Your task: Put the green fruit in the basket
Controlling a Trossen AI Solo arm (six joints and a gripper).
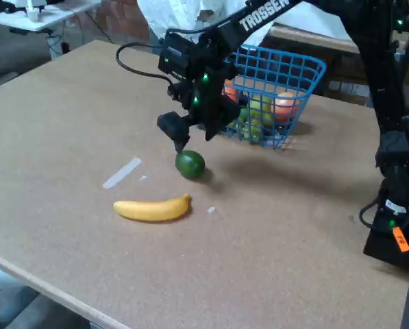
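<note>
A "TROSSEN"-lettered arm's gripper (pixel 190 137), fully open, hovers over one green fruit (pixel 190 165); one banana (pixel 152 209), one basket (pixel 286 82).

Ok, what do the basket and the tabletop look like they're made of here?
The basket: molded grid, apparently glossy blue plastic; the open grid shows the fruit inside. The tabletop: matte tan board, probably particleboard or MDF, going by its even speckled surface without wood grain.

Black jointed robot arm (pixel 273 20), white "TROSSEN" lettering along the forearm.
Matte black housings throughout, small green lights glowing at the wrist, looping black cable (pixel 132 62) behind it, dark tapered jaws, orange tag (pixel 400 238) and green light on the base.
</note>
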